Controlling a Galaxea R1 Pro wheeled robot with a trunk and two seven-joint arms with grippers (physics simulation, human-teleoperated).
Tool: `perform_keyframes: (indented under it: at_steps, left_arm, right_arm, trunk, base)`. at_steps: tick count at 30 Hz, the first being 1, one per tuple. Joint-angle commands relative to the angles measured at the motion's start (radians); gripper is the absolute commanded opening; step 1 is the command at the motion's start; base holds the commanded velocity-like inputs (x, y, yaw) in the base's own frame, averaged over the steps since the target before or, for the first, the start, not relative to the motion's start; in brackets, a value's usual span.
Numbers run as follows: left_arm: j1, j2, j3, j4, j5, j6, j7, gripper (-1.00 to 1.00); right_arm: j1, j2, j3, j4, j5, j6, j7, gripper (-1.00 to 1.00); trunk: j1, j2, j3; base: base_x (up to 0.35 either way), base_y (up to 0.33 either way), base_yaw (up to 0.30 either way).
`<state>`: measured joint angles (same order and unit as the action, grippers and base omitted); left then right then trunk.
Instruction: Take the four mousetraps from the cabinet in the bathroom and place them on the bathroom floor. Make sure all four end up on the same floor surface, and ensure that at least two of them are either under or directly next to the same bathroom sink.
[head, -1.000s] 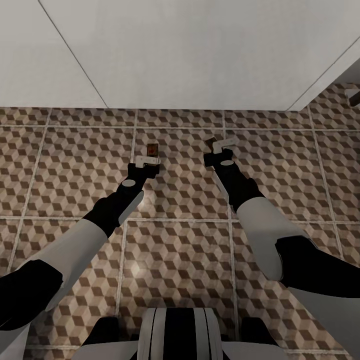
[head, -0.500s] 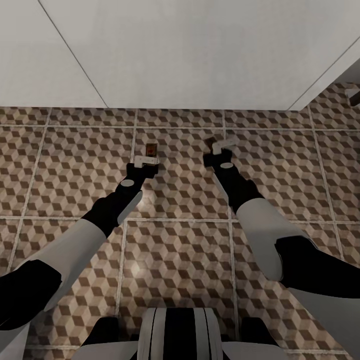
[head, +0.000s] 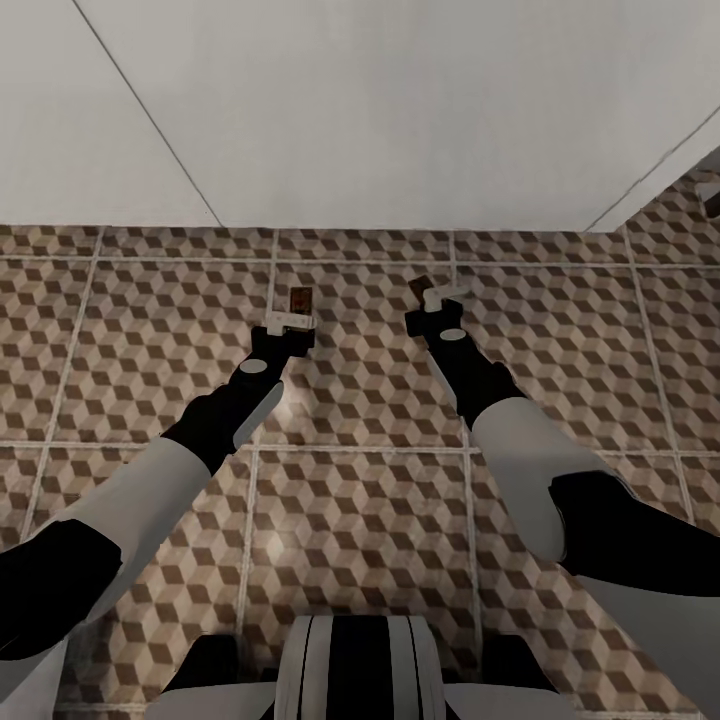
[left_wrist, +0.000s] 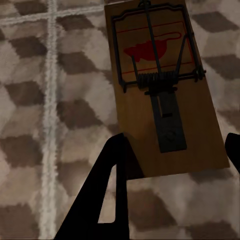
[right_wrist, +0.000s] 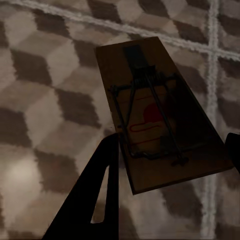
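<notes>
Black fingers (left_wrist: 107, 200) of the left gripper (head: 289, 322) stand apart on either side of the near end of a mousetrap (left_wrist: 160, 90), one finger at its left edge and the tip of the other at its right; they pinch the board. That wooden board, with its dark wire spring and red mouse mark, is held above the bathroom floor (head: 150, 320), just beyond the gripper in the head view (head: 303, 298). On the right, the right gripper (head: 437, 297) shows the same spread stance, one dark finger (right_wrist: 95, 195) beside the near corner of a second mousetrap (right_wrist: 160, 115), the other at the far edge of its view; they pinch this board too. This board is held tilted above the cube-patterned tiles. Both arms reach forward and down, side by side, well apart. Beyond the two traps, a white wall (head: 400, 110) meets the floor.
</notes>
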<state>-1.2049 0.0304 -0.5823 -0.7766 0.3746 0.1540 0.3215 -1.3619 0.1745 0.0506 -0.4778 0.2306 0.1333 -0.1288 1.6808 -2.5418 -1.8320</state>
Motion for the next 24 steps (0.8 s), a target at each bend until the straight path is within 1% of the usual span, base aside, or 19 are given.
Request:
perform_keyframes:
  at_steps: [1, 5, 16, 24]
  left_arm:
    - [-0.001, 0.002, -0.007, -0.003, 0.007, 0.004, 0.010, -1.00]
    - [-0.001, 0.002, -0.007, -0.002, 0.007, 0.004, 0.010, -1.00]
    - [-0.001, 0.001, -0.007, -0.001, 0.007, 0.005, 0.010, -1.00]
    - [-0.001, 0.000, -0.008, -0.004, 0.007, 0.004, 0.010, -1.00]
  right_arm:
    - [0.000, 0.000, 0.005, -0.001, 0.009, 0.009, -0.008, -1.00]
    - [0.000, 0.000, 0.005, -0.001, 0.009, 0.009, -0.008, -1.00]
    - [0.000, 0.000, 0.005, 0.001, 0.009, 0.011, -0.008, -1.00]
    - [0.000, 0.000, 0.005, 0.015, 0.011, 0.010, -0.011, -1.00]
  trunk:
    - [0.000, 0.000, -0.001]
    - [0.000, 0.000, -0.001]
    - [0.000, 0.000, -0.001]
    - [0.000, 0.000, -0.001]
  base:
    - [0.174, 0.096, 0.000]
    - [0.081, 0.042, 0.000]
    - [0.017, 0.005, 0.000]
    - [0.183, 0.000, 0.000]
